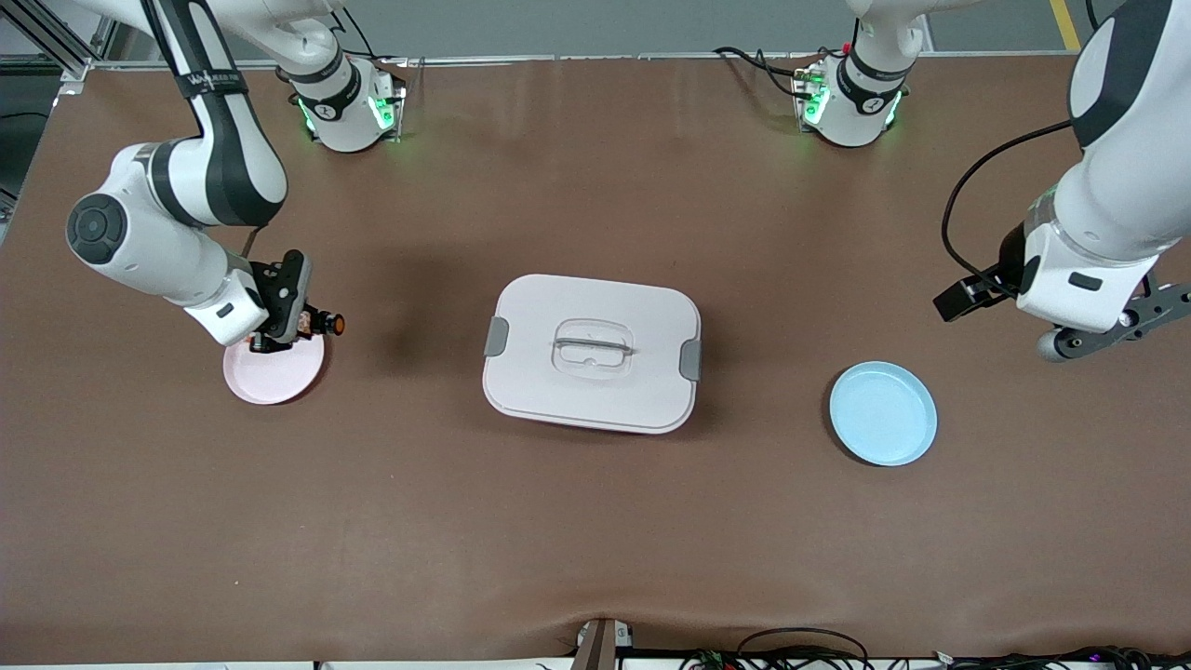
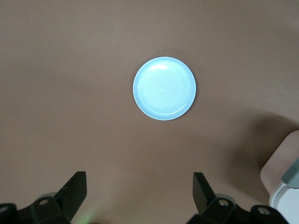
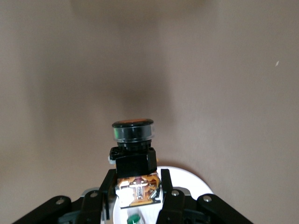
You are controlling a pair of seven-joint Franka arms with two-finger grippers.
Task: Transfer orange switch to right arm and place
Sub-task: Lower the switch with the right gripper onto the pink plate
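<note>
The small, stubby black cylindrical orange switch [image 1: 323,323], with its orange round end, is pinched in the right pincer [image 1: 300,325], whose fingers [image 3: 164,183] are pressed against the part's rear block while the black body and round cap stick out past the fingertips. In the front view the switch lies sideways in the grip, its orange end pointing toward the middle of the bench [image 1: 595,521], and it hangs over the edge of a round pale pink plate [image 1: 272,376] that rests at the right arm's end of the bench. In the right wrist view a small green tip [image 3: 134,218] shows between the fingers, at the rear end of the held switch; what it is cannot be told. The left pincer [image 2: 140,196] is spread wide and holds nothing; it waits in the air above the brown bench surface at the left arm's end, near a round light blue plate [image 1: 883,413] with nothing on it. Between the two plates, at the middle of the bench, sits a rectangular white plastic box [image 1: 592,354] with grey side clasps and a clear handle recess in its lid.
</note>
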